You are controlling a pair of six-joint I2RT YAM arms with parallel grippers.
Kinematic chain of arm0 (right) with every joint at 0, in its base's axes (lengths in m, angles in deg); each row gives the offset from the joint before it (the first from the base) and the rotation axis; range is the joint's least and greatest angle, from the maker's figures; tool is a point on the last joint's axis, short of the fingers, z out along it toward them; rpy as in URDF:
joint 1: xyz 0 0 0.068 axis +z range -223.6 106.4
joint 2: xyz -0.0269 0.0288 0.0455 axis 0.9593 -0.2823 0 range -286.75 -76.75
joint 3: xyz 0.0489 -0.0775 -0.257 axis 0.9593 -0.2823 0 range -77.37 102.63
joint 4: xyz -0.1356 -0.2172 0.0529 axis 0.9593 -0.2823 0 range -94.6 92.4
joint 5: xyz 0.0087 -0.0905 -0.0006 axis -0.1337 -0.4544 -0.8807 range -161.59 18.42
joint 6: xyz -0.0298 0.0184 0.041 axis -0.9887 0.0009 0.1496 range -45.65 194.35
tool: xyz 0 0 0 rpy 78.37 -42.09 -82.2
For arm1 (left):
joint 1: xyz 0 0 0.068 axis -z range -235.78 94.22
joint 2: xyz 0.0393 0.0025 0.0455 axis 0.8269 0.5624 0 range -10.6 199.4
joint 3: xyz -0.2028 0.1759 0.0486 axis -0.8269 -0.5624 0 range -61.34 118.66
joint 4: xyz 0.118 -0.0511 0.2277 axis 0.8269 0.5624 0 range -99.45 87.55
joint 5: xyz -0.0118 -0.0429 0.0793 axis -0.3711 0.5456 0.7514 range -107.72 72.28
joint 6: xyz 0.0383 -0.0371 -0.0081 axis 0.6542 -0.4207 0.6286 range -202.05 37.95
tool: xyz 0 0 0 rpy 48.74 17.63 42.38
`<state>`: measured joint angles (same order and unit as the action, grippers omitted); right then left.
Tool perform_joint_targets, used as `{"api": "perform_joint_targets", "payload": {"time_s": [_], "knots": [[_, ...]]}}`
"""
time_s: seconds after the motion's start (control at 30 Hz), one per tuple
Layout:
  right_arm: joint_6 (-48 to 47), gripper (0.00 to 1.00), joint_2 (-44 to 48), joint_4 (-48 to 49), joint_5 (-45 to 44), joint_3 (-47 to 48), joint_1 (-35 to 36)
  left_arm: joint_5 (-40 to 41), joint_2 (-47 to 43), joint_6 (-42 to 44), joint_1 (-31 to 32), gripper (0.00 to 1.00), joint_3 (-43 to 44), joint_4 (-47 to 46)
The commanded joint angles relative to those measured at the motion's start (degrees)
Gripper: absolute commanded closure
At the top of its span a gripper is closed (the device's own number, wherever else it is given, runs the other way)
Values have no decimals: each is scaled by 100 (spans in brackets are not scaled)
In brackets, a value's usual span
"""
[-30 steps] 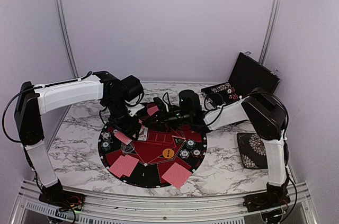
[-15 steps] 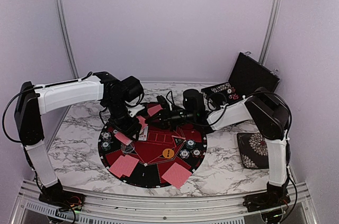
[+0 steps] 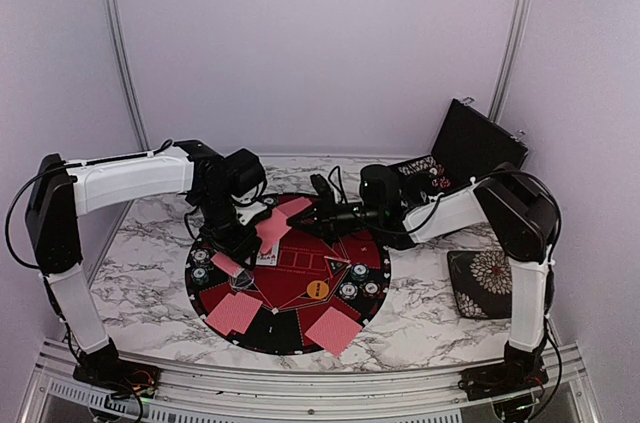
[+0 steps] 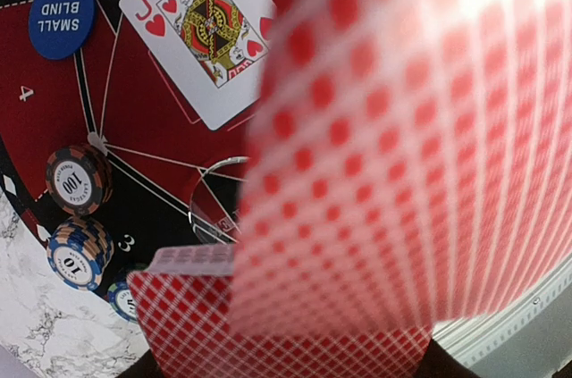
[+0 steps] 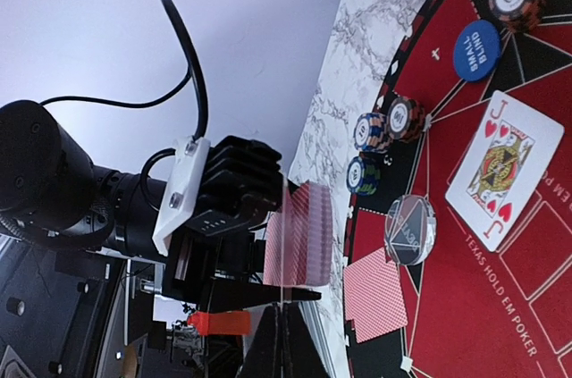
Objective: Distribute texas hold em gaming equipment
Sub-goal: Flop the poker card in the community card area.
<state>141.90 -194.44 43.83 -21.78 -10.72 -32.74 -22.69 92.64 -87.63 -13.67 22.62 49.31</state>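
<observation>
Change: right arm has drawn back toward 3 o'clock since the earlier frame, pulling one card off the deck; left arm has shifted slightly left.
Right gripper (image 3: 300, 220): fingers pressed together on the edge of a single card (image 3: 272, 231), held above the round mat (image 3: 290, 328).
Left gripper (image 3: 228, 265): partly spread, clamped on a deck of cards (image 4: 286, 342) at the mat's 9 o'clock side.
Held card, axis: long axis roughly from 1 to 7 o'clock in the top view, tilted; back faces the left wrist camera, blurred.
Card look: red back with a fine white lattice.
Jack of hearts (image 5: 503, 164): face up, flat on the red felt near mat centre.
Blue disc (image 4: 60, 16): reads "SMALL BLIND", just beside the jack.
Chip stacks (image 4: 79, 180): striped, marked 100, at the mat's 9 o'clock rim.
Face-down cards (image 3: 333, 330): two pairs at the mat's 5 and 7 o'clock edge.
</observation>
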Motion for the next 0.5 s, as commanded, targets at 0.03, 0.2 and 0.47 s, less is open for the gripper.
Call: {"api": "perform_joint_targets", "payload": {"time_s": [0.03, 0.2, 0.47], "knots": [[-331, 100, 341, -2, 6, -159, -327, 2, -290, -61, -125, 55, -183, -20], [-793, 100, 459, -271, -61, -294, -551, -4, -347, -91, -216, 55, -319, -96], [-3743, 100, 873, -2584, -1957, 94, -572, -6, -435, -115, -457, 55, -510, -196]]}}
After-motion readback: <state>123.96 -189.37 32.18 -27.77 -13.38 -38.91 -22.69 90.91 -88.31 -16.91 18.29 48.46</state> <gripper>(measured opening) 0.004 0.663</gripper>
